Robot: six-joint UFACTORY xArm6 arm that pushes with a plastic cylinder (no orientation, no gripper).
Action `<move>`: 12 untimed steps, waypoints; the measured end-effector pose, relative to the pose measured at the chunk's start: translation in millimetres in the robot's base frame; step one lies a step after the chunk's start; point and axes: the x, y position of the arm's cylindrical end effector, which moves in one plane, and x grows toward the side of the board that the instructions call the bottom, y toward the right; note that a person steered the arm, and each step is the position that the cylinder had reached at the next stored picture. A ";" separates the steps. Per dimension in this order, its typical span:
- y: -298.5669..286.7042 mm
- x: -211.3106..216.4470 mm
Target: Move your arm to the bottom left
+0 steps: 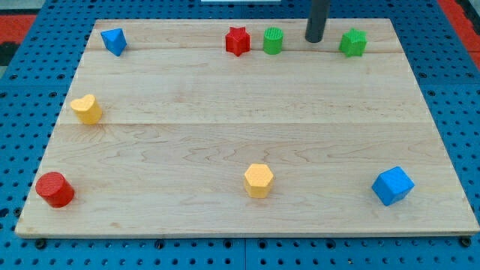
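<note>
My tip (313, 40) is at the view's top, right of centre, on the wooden board (247, 120). It stands between the green cylinder (273, 40) on its left and the green star (352, 43) on its right, touching neither. The red star (238, 40) lies just left of the green cylinder. The bottom left corner of the board holds the red cylinder (55, 189), far from my tip.
A blue triangular block (114, 40) lies at the top left. A yellow heart (87, 109) lies at the left edge. A yellow hexagon (258, 180) lies at bottom centre. A blue cube (392, 185) lies at bottom right. Blue pegboard (22, 90) surrounds the board.
</note>
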 end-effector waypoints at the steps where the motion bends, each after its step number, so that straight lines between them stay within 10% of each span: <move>1: -30.3 0.0; 3: -64.5 2.0; 5: -64.3 95.6; 10: -420.9 238.2; 12: -422.2 243.7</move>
